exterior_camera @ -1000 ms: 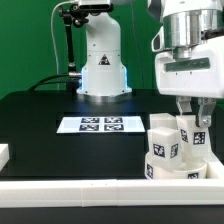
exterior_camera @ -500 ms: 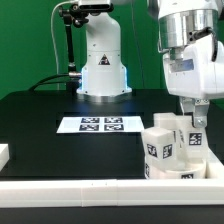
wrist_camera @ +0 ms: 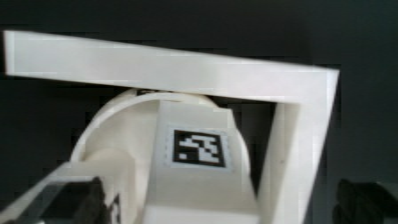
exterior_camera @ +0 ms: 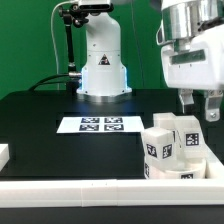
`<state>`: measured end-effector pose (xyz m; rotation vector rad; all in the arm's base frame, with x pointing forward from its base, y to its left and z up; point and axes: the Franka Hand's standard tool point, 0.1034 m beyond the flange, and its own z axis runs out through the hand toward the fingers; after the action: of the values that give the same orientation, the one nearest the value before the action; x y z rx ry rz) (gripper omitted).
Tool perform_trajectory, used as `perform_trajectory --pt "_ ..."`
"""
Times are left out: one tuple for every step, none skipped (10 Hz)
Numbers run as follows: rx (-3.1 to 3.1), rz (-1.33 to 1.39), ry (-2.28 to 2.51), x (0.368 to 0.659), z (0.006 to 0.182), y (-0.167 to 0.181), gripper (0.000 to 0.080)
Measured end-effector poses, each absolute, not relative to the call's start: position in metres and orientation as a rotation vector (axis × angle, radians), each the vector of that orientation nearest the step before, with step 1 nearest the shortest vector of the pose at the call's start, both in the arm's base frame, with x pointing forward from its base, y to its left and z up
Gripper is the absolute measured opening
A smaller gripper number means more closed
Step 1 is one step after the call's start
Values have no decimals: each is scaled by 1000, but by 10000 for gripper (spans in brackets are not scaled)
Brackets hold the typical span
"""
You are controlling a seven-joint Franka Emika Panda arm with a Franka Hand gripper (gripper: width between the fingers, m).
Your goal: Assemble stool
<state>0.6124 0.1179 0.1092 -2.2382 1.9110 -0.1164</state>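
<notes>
We see our gripper (exterior_camera: 200,104) spread wide and empty above the stool (exterior_camera: 176,148) at the exterior view's lower right, legs seemingly fitted, so little assembly appears left.

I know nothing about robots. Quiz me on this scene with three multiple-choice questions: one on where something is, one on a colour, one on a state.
1. Where do the stool parts stand in the exterior view?
A. lower right corner
B. far left
C. on the marker board

2. What colour is the table?
A. white
B. black
C. green

3. How is the gripper?
A. shut on a leg
B. holding the marker board
C. open, above the parts

Answers: 1 A, the tagged white blocks cluster at the exterior view's lower right. 2 B, its surface is black around the marker board. 3 C, both fingers hang spread, with nothing between them.
</notes>
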Motion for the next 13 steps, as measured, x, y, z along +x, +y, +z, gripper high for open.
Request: perform_trajectory --pt "-2236 -116 1914 612 108 118 647" --pt "-2241 -116 1911 612 107 118 649" --pt "-2327 -130 1813 611 107 117 649" --pt "-2415 -143 1701 611 107 117 649" --pt "-2579 -160 1500 610 105 114 649" --pt "-2667 -173 1370 611 106 111 649" --pt "-2776 -200 1172 614 109 110 649" --pt "-2871 -219 963 616 112 110 649" --pt "-2894 -220 901 617 113 110 649" --pt "-2931 -225 796 616 113 109 649" --pt "-2948 -228 741 616 113 109 649" --pt "-2984 -235 618 616 113 109 649" --pt "-3018 -242 497 617 112 108 649"
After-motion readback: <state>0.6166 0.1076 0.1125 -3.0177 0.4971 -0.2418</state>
